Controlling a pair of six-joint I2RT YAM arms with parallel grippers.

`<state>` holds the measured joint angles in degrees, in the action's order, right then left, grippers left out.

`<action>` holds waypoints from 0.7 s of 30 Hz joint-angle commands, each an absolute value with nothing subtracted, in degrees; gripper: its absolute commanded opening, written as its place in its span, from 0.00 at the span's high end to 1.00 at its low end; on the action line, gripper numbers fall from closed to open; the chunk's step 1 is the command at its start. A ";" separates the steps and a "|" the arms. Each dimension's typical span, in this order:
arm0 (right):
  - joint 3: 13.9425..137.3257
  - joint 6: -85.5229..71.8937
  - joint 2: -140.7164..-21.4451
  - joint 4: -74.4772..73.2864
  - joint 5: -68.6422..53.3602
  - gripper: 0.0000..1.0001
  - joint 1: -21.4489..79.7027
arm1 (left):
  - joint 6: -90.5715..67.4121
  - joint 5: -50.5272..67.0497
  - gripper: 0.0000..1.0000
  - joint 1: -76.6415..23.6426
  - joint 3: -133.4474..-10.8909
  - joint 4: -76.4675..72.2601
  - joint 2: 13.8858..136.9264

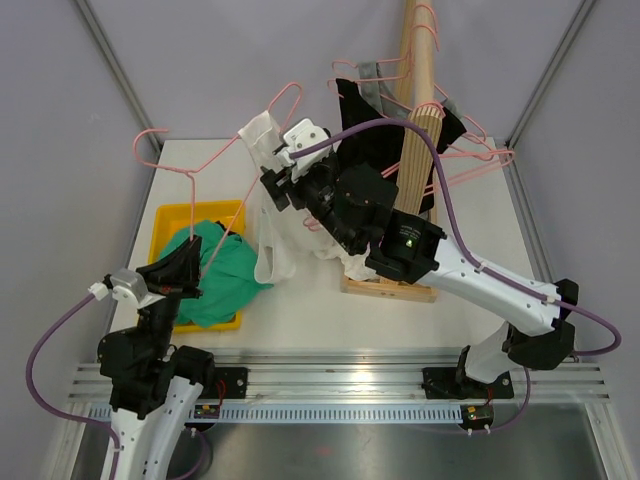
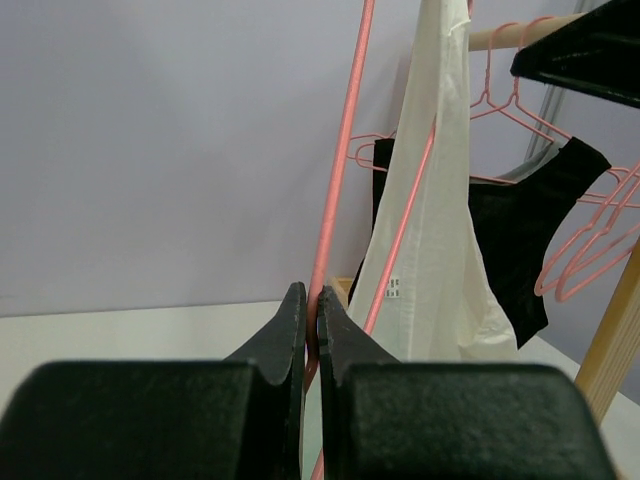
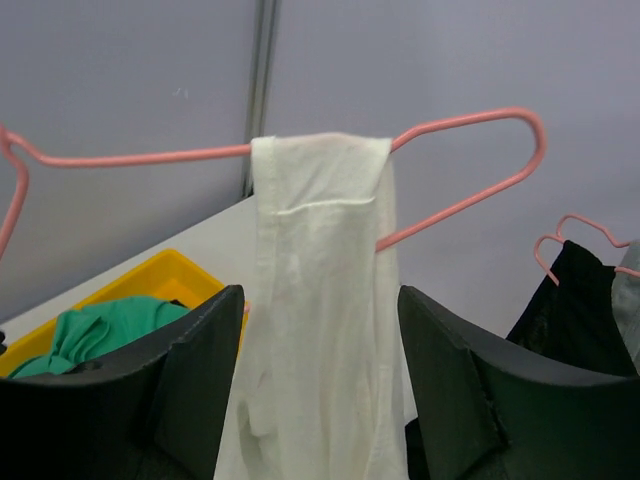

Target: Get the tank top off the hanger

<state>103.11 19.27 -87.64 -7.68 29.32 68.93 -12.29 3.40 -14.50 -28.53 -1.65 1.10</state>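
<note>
The left gripper [image 2: 310, 330] is pinching the pink hanger [image 2: 340, 180] closed-jawed while the right gripper [image 3: 320, 390], jaws wide, is straddling the white tank top [image 3: 320, 300] draped over it; grip low, pull sideways.

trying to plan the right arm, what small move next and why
Probably close the right gripper on the white tank top, then pull it off. Its fingers stand open on either side of the cloth, which is draped over the pink hanger, while the left gripper pinches the hanger wire.
</note>
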 commanded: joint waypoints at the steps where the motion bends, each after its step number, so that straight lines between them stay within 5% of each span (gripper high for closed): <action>1: 103.36 19.34 -88.24 -1.14 29.28 0.31 66.45 | -14.06 3.16 1.00 -14.33 -32.17 -0.36 -3.51; 5: 103.71 16.88 -89.56 -1.49 26.64 0.40 64.43 | -14.15 3.87 1.00 -14.24 -32.87 3.42 -5.01; 16: 107.14 13.89 -94.83 -3.16 22.59 0.41 63.90 | -13.89 5.19 1.00 -13.80 -32.96 3.95 -5.45; 21: 107.05 13.01 -96.50 -3.43 23.03 0.61 62.93 | -13.71 5.45 1.00 -13.62 -33.05 3.95 -5.89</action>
<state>104.55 14.44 -96.55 -4.51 23.49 63.99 -13.37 4.32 -14.13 -30.41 7.79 1.08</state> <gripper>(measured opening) 0.431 0.024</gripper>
